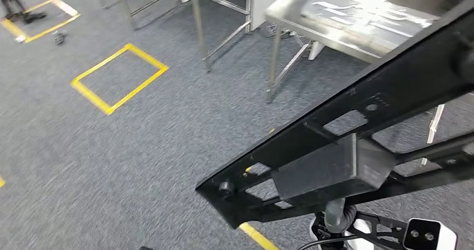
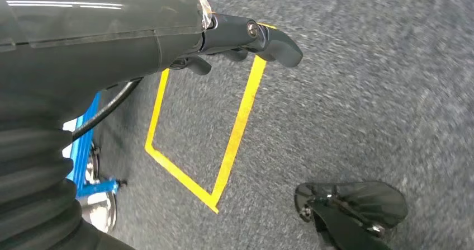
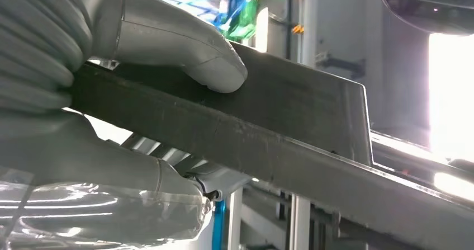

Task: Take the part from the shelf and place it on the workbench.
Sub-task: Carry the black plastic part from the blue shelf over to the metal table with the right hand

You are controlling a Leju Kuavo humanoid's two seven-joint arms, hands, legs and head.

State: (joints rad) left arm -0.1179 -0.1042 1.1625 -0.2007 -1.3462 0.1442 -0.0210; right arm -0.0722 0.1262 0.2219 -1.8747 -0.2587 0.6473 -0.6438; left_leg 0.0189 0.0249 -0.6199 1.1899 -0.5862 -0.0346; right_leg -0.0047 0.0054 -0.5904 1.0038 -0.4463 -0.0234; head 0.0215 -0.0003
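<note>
Your right hand (image 3: 112, 110) clamps the long black perforated metal frame part (image 1: 335, 149) thumb over its top edge so it rides level, slanting toward two o'clock at the shiny steel workbench (image 1: 313, 29), while your left hand (image 2: 235, 37) hangs open and empty.

The right hand (image 3: 140, 88) has a solid grip on the long black part (image 1: 335, 149): in the right wrist view the thick grey thumb presses flat on one face of it, and the rest of the hand wraps round from the other side. In the head view the part slants across in front of the body. The left hand (image 2: 235, 40) hangs over the floor, holding nothing, dark fingers held open as far as I can tell, since the picture is a bit blurry.
</note>
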